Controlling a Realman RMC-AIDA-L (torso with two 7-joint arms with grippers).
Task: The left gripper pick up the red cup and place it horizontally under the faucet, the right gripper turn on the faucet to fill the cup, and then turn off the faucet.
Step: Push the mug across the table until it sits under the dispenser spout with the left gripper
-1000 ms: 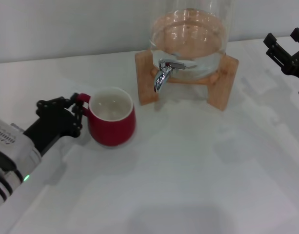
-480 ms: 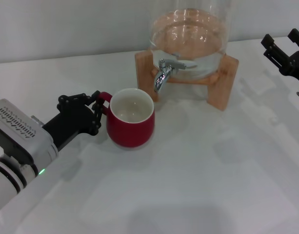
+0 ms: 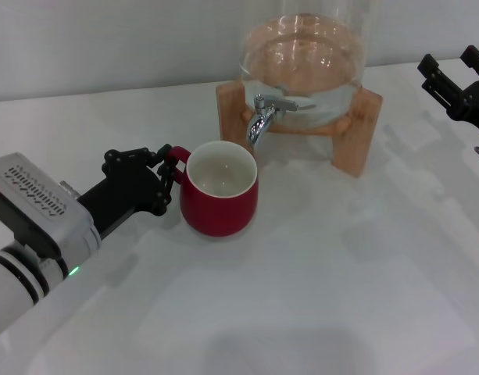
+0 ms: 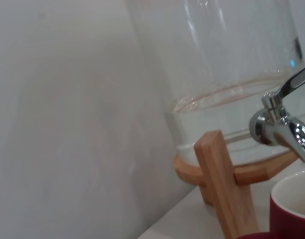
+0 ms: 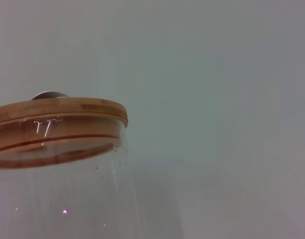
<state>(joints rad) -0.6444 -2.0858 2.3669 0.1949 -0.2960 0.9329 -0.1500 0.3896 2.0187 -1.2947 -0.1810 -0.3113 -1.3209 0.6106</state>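
Observation:
The red cup [image 3: 220, 194] stands upright on the white table, just in front of and slightly left of the faucet [image 3: 264, 113]. It is white inside. My left gripper [image 3: 169, 175] is shut on the cup's small loop handle at its left side. The chrome faucet sticks out of the clear glass jar [image 3: 305, 55] and its spout ends above the cup's far right rim. In the left wrist view the faucet [image 4: 281, 124] is close, with the cup's rim [image 4: 291, 206] below it. My right gripper [image 3: 450, 74] is open at the right edge, level with the jar.
The jar holds water and rests on a wooden stand [image 3: 356, 125] with legs at left and right. In the right wrist view only the jar's wooden lid [image 5: 57, 122], the top of its glass and the wall show. The white table [image 3: 317, 281] stretches in front.
My left gripper has carried the cup to the right and toward the faucet, from the table's left to just under the spout. The right gripper has barely moved.

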